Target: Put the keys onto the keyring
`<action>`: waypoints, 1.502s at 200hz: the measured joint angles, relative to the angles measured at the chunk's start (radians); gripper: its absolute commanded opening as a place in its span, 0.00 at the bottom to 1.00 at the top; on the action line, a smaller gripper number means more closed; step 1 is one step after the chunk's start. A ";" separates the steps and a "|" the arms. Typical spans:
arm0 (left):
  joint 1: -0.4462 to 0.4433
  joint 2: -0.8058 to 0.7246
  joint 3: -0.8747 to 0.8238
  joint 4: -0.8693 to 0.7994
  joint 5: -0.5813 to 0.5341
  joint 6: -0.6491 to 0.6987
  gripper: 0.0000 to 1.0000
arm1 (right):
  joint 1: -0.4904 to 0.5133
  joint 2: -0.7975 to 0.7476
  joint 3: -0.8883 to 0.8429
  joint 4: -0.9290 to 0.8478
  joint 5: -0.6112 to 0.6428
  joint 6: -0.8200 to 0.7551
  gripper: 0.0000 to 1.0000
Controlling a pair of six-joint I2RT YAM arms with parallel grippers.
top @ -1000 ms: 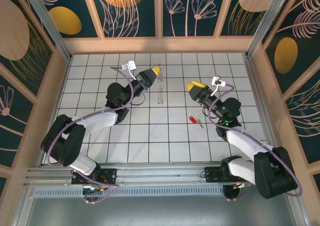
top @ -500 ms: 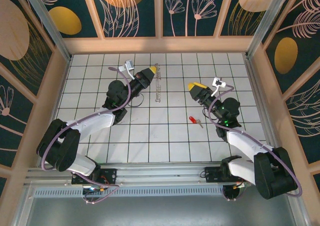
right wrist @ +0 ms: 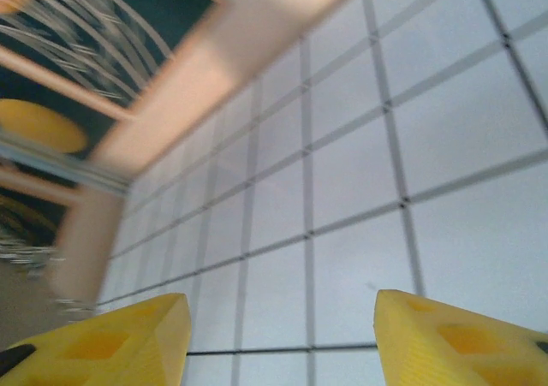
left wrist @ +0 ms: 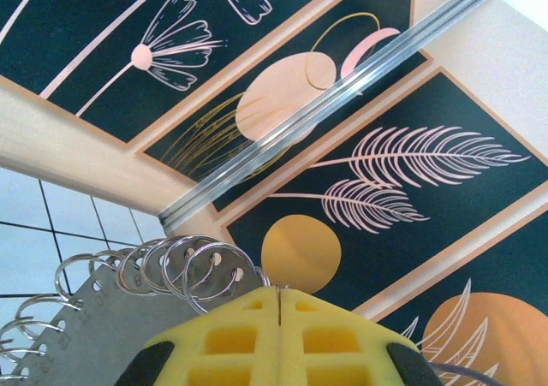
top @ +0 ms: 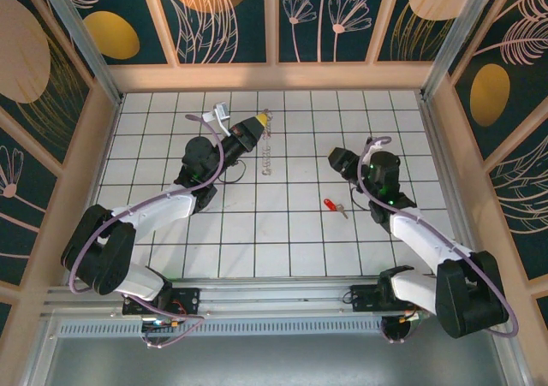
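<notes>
The left gripper (top: 259, 126) jaws pinch the stiff keyring (top: 268, 153) at its far end. The right gripper (top: 336, 157) jaws stand spread. The light, probably slippery key (top: 331, 204) lies nearby on the worktop (top: 282, 232): grip its red head.

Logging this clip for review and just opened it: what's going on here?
The left gripper is shut on one end of the keyring, a flat metal plate edged with rings sticking out from its fingertips over the tiled table. The right gripper is open and empty, just beyond the red key, which lies loose on the tiles. The key is not yet on the ring.
</notes>
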 measured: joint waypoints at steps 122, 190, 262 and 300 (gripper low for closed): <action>0.000 -0.019 -0.017 -0.046 -0.006 0.046 0.00 | 0.175 0.197 0.095 -0.463 0.272 -0.029 0.42; 0.000 -0.020 -0.021 -0.045 0.003 0.050 0.00 | 0.253 0.304 0.161 -0.563 0.394 0.020 0.36; 0.000 -0.020 -0.021 -0.038 0.027 0.052 0.00 | 0.272 0.304 0.163 -0.576 0.411 0.024 0.32; 0.000 -0.021 -0.025 -0.037 0.029 0.052 0.00 | 0.272 0.325 0.163 -0.576 0.411 0.024 0.30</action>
